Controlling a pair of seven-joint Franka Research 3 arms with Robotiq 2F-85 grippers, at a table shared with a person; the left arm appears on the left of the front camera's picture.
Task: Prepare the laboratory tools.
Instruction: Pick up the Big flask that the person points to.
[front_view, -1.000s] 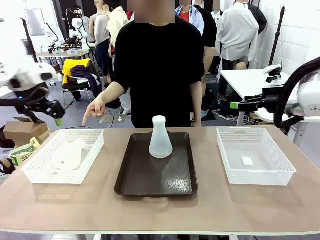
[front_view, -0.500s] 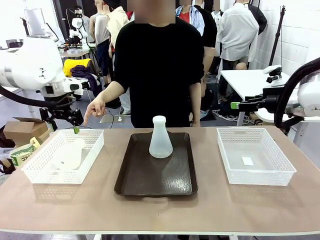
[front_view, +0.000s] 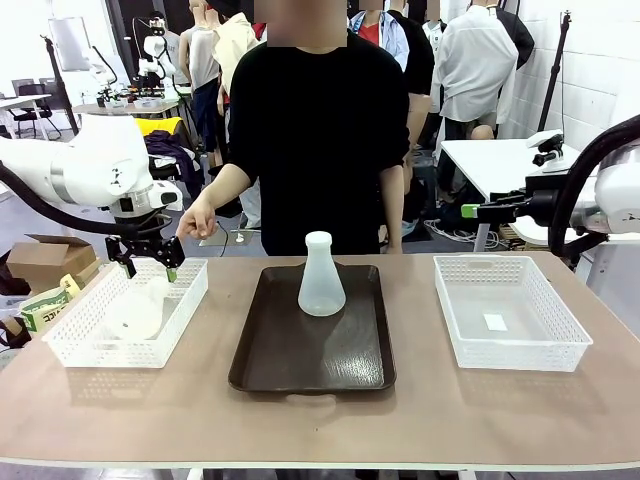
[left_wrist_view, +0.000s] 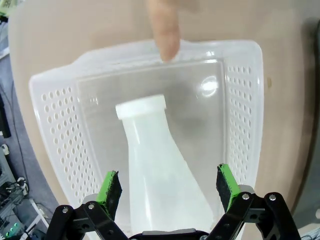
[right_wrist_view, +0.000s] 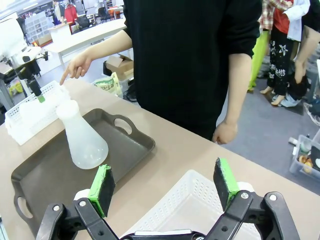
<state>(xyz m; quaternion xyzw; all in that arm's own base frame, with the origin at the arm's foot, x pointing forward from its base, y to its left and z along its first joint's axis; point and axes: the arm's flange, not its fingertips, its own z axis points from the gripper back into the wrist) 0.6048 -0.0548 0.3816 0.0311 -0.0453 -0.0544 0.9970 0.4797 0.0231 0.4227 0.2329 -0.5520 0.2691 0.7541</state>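
The lying flask (left_wrist_view: 155, 165) is right under your left claw (left_wrist_view: 169, 185), between its two spread fingers. Its neck points away from the claw toward the far wall of the left basket (left_wrist_view: 50, 115). That claw is wide open and holds nothing. It looks lined up across the flask's broad body so the pads can close on its sides, though you cannot tell yet whether either pad touches it.

Just beyond the neck, the person's finger (left_wrist_view: 165, 30) points down at the basket rim, probably marking this flask as the one to take. The second flask (front_view: 321, 280) stands upright on the tray (front_view: 310, 350), well off to the claw's right. That is likely where this one belongs too.

Your right claw (right_wrist_view: 164, 182) is also open and empty, with the right basket (right_wrist_view: 190, 200) just below it, out of the way.

A second ago the left arm was off past the edge of the surface (front_view: 300, 420). It has since swung in and come down over the basket. The flasks, the tray and the right arm have not moved.
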